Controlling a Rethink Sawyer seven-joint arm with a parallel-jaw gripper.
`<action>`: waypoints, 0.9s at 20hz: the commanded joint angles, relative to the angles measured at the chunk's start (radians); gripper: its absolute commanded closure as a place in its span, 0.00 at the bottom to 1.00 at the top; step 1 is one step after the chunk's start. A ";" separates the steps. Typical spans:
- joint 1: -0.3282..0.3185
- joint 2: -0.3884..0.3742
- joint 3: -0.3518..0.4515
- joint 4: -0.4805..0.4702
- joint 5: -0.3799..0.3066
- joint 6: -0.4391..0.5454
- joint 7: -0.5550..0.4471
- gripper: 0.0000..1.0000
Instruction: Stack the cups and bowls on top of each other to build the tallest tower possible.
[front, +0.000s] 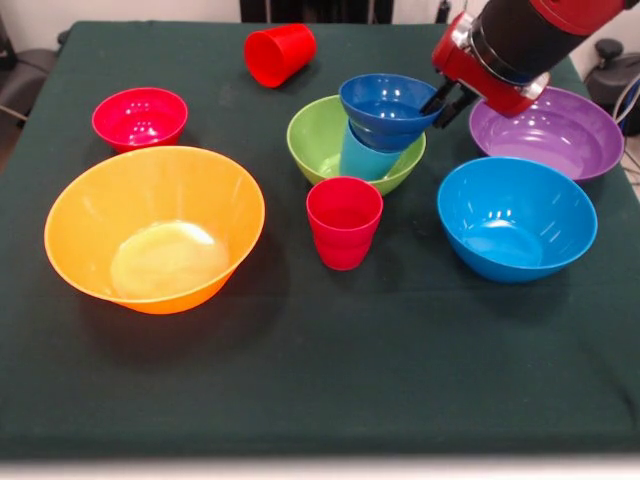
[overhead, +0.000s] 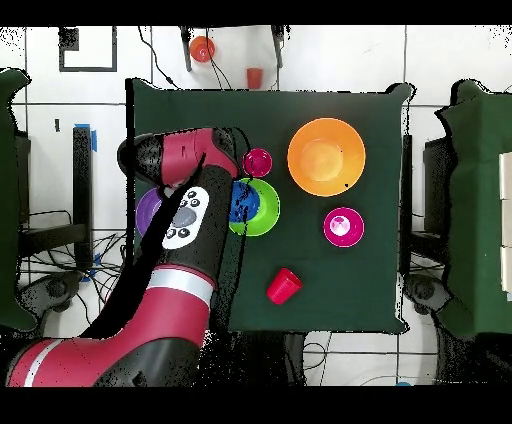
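A small dark blue bowl (front: 388, 108) sits slightly tilted on a light blue cup (front: 365, 158) that stands inside the green bowl (front: 320, 145); together they form the tower. My gripper (front: 446, 101) is at the dark blue bowl's right rim, its fingers closed across the rim. One red cup (front: 344, 222) stands upright in front of the green bowl. Another red cup (front: 280, 52) lies on its side at the far edge. In the overhead view my arm covers the gripper; the green bowl (overhead: 265, 212) and dark blue bowl (overhead: 240, 203) show beside it. The yellow cup is out of view.
A huge orange bowl (front: 155, 230) stands front left, with a small red bowl (front: 140, 117) behind it. A medium blue bowl (front: 515, 215) sits front right. The purple bowl (front: 550, 132) is behind it, partly under my arm. A dark green cloth (front: 320, 380) covers the table.
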 joint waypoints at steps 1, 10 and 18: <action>-0.004 -0.024 0.070 0.044 0.018 0.051 0.111 1.00; 0.002 -0.149 0.089 0.260 0.023 -0.064 0.068 1.00; -0.011 -0.161 0.107 0.302 0.006 -0.092 0.046 1.00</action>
